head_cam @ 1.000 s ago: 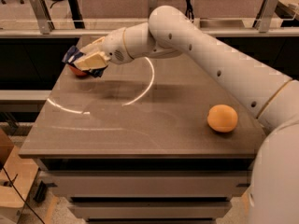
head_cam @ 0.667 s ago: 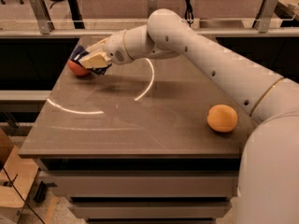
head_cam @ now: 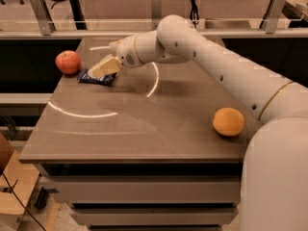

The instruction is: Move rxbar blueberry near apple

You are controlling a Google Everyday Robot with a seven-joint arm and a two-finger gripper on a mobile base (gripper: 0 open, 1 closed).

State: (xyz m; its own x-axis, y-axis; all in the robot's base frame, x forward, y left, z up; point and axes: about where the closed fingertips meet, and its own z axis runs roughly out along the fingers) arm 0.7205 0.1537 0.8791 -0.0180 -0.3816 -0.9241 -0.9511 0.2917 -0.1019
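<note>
The red apple (head_cam: pixel 67 62) sits at the far left edge of the table (head_cam: pixel 144 129). The rxbar blueberry (head_cam: pixel 98 78), a flat dark-blue wrapper, lies flat on the table just right of the apple, a small gap between them. My gripper (head_cam: pixel 103 68) is directly over the bar's upper right part, its cream tips at or touching the wrapper. The white arm (head_cam: pixel 202 52) reaches in from the right.
A plain orange fruit (head_cam: pixel 228 121) sits near the table's right front, next to my arm's base. A railing (head_cam: pixel 154 20) and dark shelving run behind the table. A cardboard box (head_cam: pixel 12 186) stands on the floor at the lower left.
My gripper has moved right and down and released the bar. The apple, hidden behind it before, now shows. The bar now lies flat on the table beside the apple.
</note>
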